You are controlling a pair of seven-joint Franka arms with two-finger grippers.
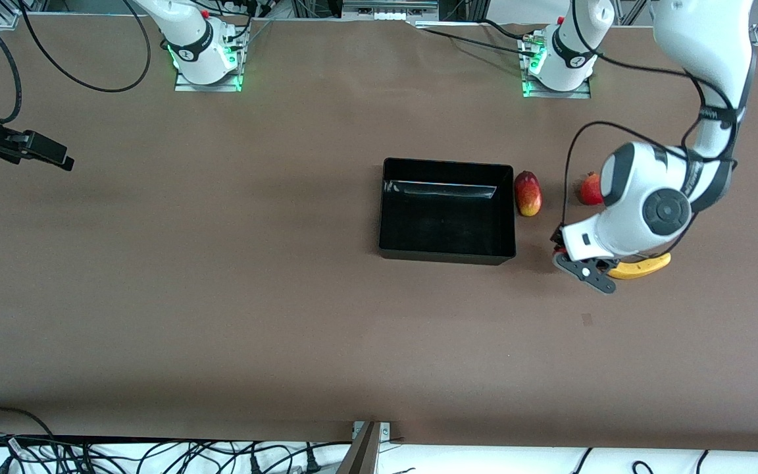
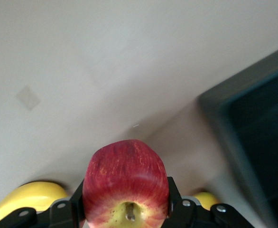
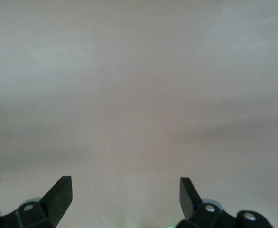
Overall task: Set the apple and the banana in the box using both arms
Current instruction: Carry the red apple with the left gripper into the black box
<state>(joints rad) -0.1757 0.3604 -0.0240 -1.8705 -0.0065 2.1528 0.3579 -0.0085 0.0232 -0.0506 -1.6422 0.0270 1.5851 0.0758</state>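
Observation:
My left gripper (image 1: 580,262) is shut on the apple (image 2: 125,183); its black fingers (image 2: 77,197) press both sides, and the stem end faces the wrist camera. In the front view the wrist hides the apple. The yellow banana (image 1: 642,266) lies on the table right beside this gripper, and it shows on one side of the apple. The black box (image 1: 446,253) stands beside them toward the right arm's end, its rim (image 2: 234,128) close by. My right gripper (image 3: 125,183) is open with nothing between its fingers; it waits over the table at the right arm's end (image 1: 37,151).
An elongated red-yellow fruit (image 1: 528,193) lies against the box's outer wall on the left arm's side. A red pomegranate (image 1: 590,189) sits beside it, partly covered by the left arm. A small square mark (image 1: 587,319) lies nearer the front camera.

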